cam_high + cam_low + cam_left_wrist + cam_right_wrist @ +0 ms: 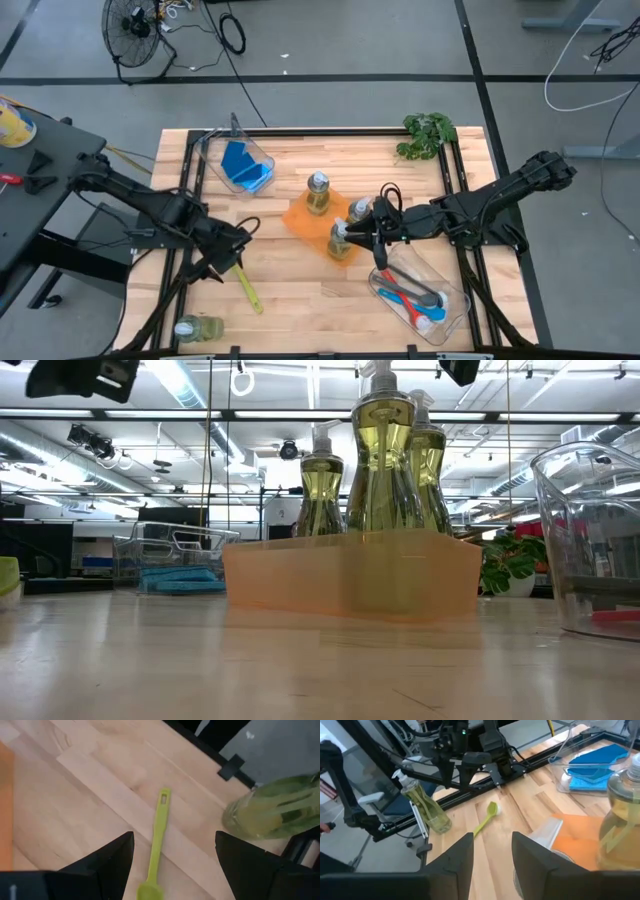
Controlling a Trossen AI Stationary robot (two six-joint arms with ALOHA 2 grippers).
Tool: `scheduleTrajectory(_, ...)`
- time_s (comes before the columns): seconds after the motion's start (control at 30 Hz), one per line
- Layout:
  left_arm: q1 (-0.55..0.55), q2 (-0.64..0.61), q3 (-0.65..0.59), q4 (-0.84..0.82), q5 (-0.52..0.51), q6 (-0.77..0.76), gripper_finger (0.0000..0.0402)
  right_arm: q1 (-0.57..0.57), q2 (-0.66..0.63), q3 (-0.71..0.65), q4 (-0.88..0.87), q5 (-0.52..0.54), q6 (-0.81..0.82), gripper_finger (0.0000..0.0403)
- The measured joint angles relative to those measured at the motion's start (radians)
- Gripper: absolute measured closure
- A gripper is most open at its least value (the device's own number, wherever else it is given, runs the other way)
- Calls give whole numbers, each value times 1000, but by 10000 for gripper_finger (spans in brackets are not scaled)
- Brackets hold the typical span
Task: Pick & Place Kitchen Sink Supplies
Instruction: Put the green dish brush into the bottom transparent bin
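Yellowish soap fills the one pump bottle not yet sorted, standing upright at the table's front-left corner. Just beside it toward the middle lies the yellow-green brush, and the left gripper hangs over the brush's head with its fingers spread wide and empty. Farther back, a clear bin holds the blue sponges. At the table's centre an orange tray carries three upright soap bottles. The right gripper sits at the nearest of these, jaws half closed; they seem to frame its pump top, though I cannot tell whether they grip it. On the right, a second clear bin already holds the blue and red brushes, perhaps a grey one too. By my reading the job is mostly done: the unsorted bottle and the loose brush remain.
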Motion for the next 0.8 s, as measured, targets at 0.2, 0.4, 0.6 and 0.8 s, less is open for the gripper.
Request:
scheduleTrajectory(0.2,-44,9,-15,16,-58,1,122,0,0,0,-30,-2,-2,270)
scheduleTrajectory(0.4,-67,99,-15,44,-80,0,122,0,0,0,-62,-1,-4,270)
scheduleTrajectory(0.6,-72,241,-15,59,-80,0,122,0,0,0,-97,16,-3,246)
scheduleTrajectory(0.8,-72,360,-15,56,-90,-6,122,0,1,0,-115,2,6,192)
